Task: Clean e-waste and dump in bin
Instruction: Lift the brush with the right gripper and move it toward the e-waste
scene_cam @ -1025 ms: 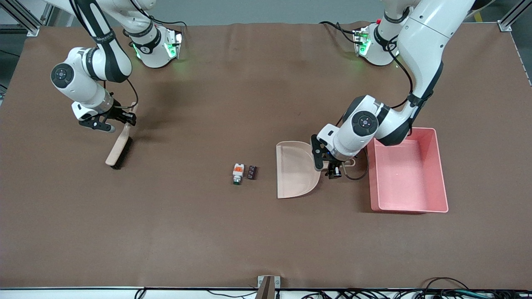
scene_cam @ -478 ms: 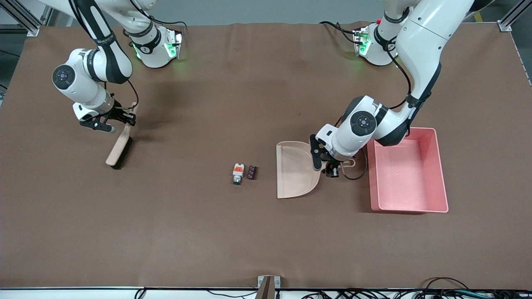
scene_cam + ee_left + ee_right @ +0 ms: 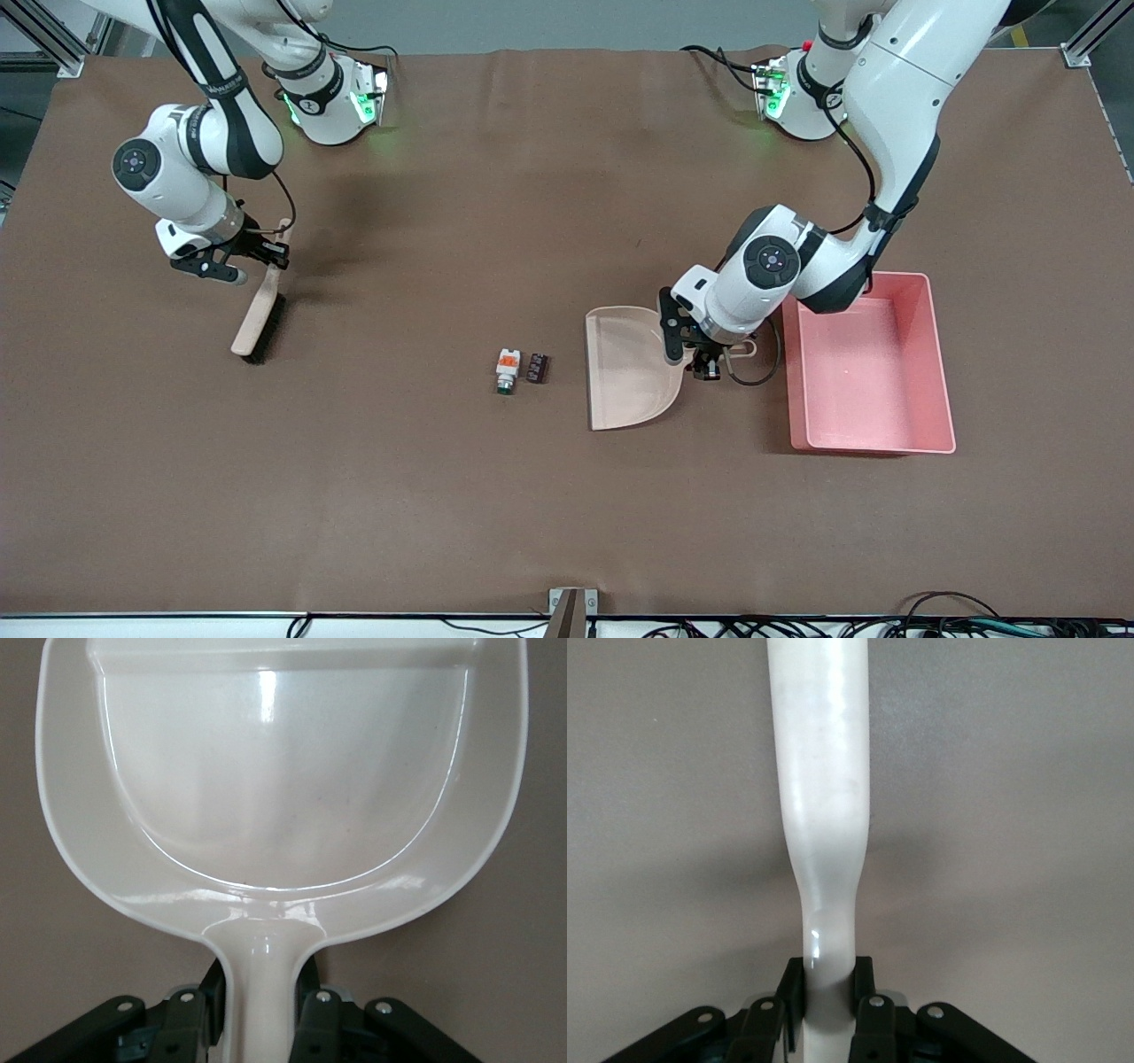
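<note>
Two tiny e-waste parts lie side by side mid-table: a white one with an orange top and green end (image 3: 506, 369) and a dark block (image 3: 536, 367). The beige dustpan (image 3: 625, 365) sits beside them toward the left arm's end, its mouth facing them. My left gripper (image 3: 711, 354) is shut on the dustpan's handle (image 3: 262, 983). The pink bin (image 3: 868, 363) stands beside the dustpan at the left arm's end. My right gripper (image 3: 257, 252) is shut on the handle (image 3: 824, 824) of a brush (image 3: 258, 315) at the right arm's end.
The brown table cover (image 3: 443, 496) spreads wide around the parts. A bracket (image 3: 571, 607) sits at the table edge nearest the front camera. The arm bases (image 3: 332, 97) stand along the edge farthest from it.
The left gripper has drawn the dustpan slightly toward the e-waste and turned it a little. The brush in the right gripper has shifted slightly toward the table's middle.
</note>
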Controlling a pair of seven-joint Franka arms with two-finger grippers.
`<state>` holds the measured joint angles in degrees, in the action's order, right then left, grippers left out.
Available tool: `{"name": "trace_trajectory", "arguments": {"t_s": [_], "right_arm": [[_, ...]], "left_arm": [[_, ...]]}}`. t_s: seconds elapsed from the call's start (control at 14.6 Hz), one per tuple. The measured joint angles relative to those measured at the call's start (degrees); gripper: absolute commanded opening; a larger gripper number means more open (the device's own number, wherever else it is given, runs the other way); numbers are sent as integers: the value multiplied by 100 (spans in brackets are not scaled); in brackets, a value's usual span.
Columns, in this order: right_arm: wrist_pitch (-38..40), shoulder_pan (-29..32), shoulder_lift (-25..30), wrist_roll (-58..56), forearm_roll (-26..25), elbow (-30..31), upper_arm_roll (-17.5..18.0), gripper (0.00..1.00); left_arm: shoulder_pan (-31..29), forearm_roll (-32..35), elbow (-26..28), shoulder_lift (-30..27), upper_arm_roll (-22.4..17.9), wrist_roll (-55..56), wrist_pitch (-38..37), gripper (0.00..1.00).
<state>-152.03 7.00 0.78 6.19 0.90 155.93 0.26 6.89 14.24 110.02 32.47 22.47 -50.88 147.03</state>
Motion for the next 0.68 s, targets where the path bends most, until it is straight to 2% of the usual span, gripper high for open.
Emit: {"name": "trace_trajectory", "arguments": {"t_s": [0.27, 0.48, 0.68], "right_arm": [[338, -259, -14, 293, 43, -254, 73, 0], [836, -1383, 214, 1159, 520, -603, 136, 0], [1214, -2667, 317, 2223, 653, -1180, 195, 0]], "left_arm": [[114, 100, -165, 7, -6, 0, -264, 0], [213, 333, -425, 79, -19, 45, -601, 0], [248, 598, -622, 269, -22, 175, -668, 0]]}}
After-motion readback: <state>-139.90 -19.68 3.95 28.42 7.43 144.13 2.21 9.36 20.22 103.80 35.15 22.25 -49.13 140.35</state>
